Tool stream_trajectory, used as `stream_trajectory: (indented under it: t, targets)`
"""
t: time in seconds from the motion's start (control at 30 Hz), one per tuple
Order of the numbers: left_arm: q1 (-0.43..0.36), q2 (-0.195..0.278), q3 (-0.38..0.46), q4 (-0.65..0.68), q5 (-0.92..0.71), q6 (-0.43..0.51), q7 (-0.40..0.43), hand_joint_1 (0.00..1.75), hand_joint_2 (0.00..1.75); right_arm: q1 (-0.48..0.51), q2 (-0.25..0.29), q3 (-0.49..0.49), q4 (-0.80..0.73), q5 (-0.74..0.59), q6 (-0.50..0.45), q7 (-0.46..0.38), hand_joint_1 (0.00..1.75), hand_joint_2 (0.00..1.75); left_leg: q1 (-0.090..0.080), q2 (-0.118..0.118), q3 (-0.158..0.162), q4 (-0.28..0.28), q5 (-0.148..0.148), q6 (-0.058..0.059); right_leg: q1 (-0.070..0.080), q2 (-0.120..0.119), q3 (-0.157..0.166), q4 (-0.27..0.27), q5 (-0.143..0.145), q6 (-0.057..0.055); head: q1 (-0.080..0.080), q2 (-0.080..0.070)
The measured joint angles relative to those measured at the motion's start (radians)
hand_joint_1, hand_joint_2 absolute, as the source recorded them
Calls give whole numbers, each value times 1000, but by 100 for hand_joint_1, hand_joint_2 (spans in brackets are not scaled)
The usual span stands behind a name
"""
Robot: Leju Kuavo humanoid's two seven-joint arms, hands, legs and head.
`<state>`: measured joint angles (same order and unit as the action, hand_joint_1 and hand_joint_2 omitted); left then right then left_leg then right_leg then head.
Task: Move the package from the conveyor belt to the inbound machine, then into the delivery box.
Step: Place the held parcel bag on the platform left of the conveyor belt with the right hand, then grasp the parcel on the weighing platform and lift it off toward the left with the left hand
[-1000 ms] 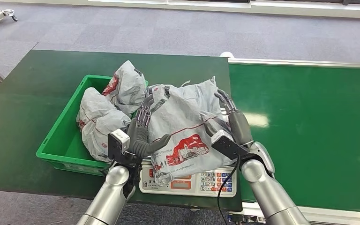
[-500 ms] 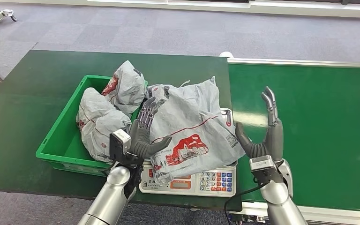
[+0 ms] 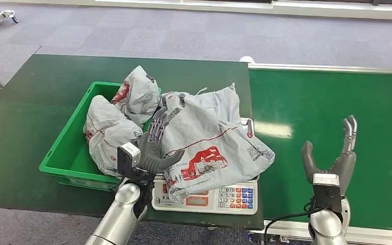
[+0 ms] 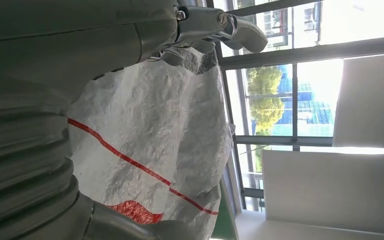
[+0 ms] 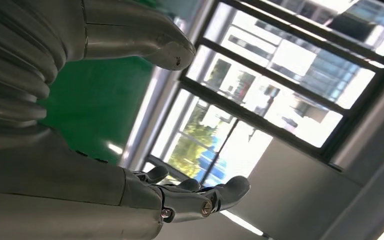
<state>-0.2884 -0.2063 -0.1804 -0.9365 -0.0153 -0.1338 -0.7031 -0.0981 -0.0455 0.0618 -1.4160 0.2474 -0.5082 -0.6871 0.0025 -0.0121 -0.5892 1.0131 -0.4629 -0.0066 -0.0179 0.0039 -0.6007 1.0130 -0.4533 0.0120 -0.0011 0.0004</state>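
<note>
The grey plastic package with red print lies on the white scale with a keypad, the inbound machine, at the table's front edge. My left hand rests flat against the package's left side, fingers straight up and thumb spread along its front. In the left wrist view the package lies against the palm, between the fingers and the thumb. My right hand is raised over the green conveyor belt, well right of the package, with its fingers apart and nothing in it.
A green delivery box stands left of the scale, right beside my left hand. It holds two more grey bags. The dark green table extends to the left, and grey carpet lies beyond.
My right hand has let go of the package's right side and swung out to the right over the belt, fingers spread. The left hand and the package have stayed put.
</note>
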Motion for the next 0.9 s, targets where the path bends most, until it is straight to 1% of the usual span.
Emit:
stream_trajectory:
  t: [0.2,0.4,0.47,0.57,0.63,0.73,0.83,0.9]
  targets:
    - [7,4,18,-6,4,-8,0,0,175,-12,7,-99,192,-39,6,-8,0,175,0,0,0,0,1,0,0,-1,0,0,0,0,0,0]
    - [7,5,41,-51,-1,-27,0,0,175,-47,19,-118,309,-59,-10,-10,0,175,0,0,0,0,1,-1,0,0,0,0,0,0,0,0]
    - [2,6,43,-78,-18,-9,0,0,175,-64,24,-111,336,-59,-22,-11,0,175,0,0,0,0,1,-1,0,0,0,0,0,0,0,0]
    - [-14,10,29,-131,-62,68,0,0,175,-95,31,-84,381,-58,-43,-12,0,175,0,0,0,0,1,-1,0,0,0,0,0,0,0,0]
    - [-32,18,-8,-165,-121,139,0,0,175,-119,37,-62,417,-54,-59,-12,0,175,0,0,0,0,2,0,0,0,0,0,1,0,0,0]
    - [-79,35,-110,-175,-273,235,2,0,175,-160,47,-27,480,-52,-76,-12,0,175,0,-1,0,0,3,0,0,-1,0,0,1,1,0,0]
    - [-139,41,-220,-122,-436,254,18,0,175,-200,57,-1,537,-55,-80,-12,0,175,0,-1,0,0,3,1,0,-1,1,0,2,1,0,0]
    - [-165,41,-273,-88,-478,250,25,0,175,-218,62,9,566,-56,-80,-13,0,175,0,0,0,0,3,1,0,0,0,0,3,1,0,0]
